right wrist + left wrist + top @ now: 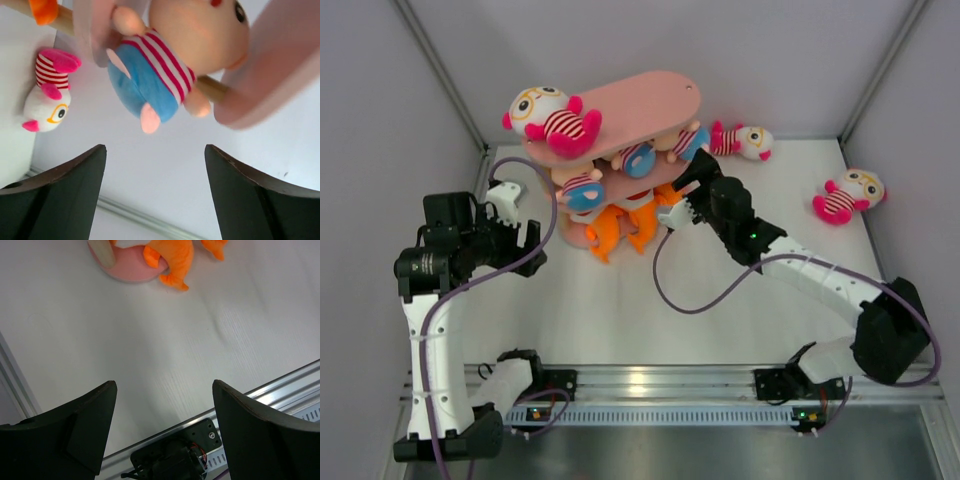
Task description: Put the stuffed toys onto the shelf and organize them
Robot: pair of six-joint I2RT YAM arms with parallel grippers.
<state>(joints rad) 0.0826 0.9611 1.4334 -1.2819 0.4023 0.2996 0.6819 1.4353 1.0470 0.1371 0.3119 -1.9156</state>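
**While Both Grippers Are Standing Open, Most Toys Are Lying on the Pink Shelf**

As the white table (620, 320) is spreading flat between pale grey walls (380, 100), the pink shelf (650, 100) is standing at its far side, left of the middle. A white-headed doll (555, 118) is lying on the top board. Peach dolls (582, 190) in blue pants are lying on the middle board. Orange fish (620, 228) are lying on the lowest board, one reaching over its edge. A second white-headed doll (745, 140) is lying on the table just right of the shelf, near the back wall. A third white-headed doll (850, 195) is lying well apart on the right, near the side wall.

The right gripper (682, 208) is hovering just beside the shelf's right end, its jaws spread wide and gripping nothing. In its wrist view one peach doll is lying beyond the fingers (60, 185), apart from them. The left gripper (520, 238) is hovering left of the shelf over bare table, its jaws also wide with nothing between them. The middle and near part of the table is lying open up to the metal rail (650, 380) at the near edge.
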